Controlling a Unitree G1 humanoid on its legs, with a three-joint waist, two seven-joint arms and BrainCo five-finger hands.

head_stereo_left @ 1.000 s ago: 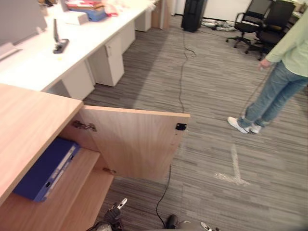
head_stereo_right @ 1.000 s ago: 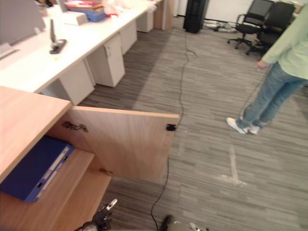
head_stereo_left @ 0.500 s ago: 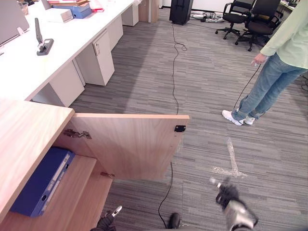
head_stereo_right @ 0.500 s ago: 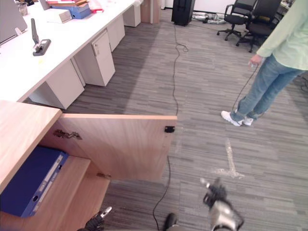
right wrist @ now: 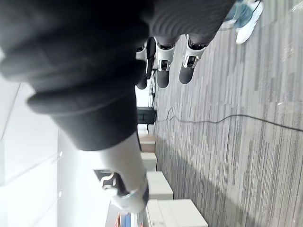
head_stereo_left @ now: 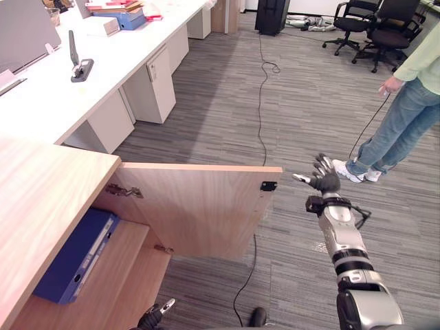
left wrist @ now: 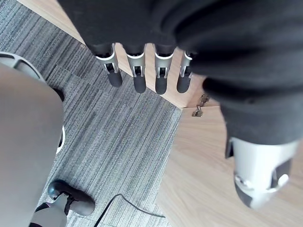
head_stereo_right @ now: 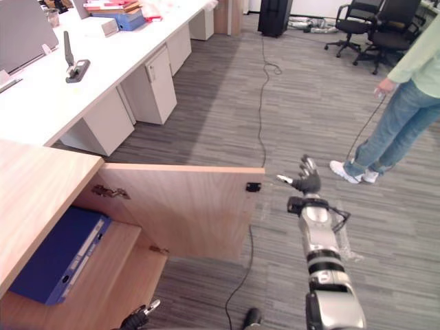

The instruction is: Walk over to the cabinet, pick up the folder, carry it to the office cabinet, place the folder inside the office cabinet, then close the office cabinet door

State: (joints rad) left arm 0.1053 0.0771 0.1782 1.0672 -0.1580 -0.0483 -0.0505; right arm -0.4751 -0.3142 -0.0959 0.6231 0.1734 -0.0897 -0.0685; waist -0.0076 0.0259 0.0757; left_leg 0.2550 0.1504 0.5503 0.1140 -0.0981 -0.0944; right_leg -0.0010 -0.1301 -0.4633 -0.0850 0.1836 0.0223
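Plainly, the folder (head_stereo_left: 74, 256) lies on the cabinet (head_stereo_left: 41, 185) shelf behind the open door (head_stereo_left: 199, 206). The right hand (head_stereo_left: 323, 180) is held up near the door's free edge, fingers spread, empty; its wrist view catches a person's shoe (right wrist: 246, 14). The left hand (left wrist: 139, 75) hangs low, fingers straight, above a hinge (left wrist: 199, 106).

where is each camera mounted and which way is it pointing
Left eye view: on the head, looking down at the open cabinet door, blue folder, person; right hand outstretched, open.
Right eye view: beside it, same scene.
Left wrist view: on the left wrist, facing down along the left hand at carpet and the door's hinge.
Right wrist view: on the right wrist, facing across the carpet toward white desks and the person's shoe.
Shared: both eyes see door, folder, right hand; left wrist shares the hinge.
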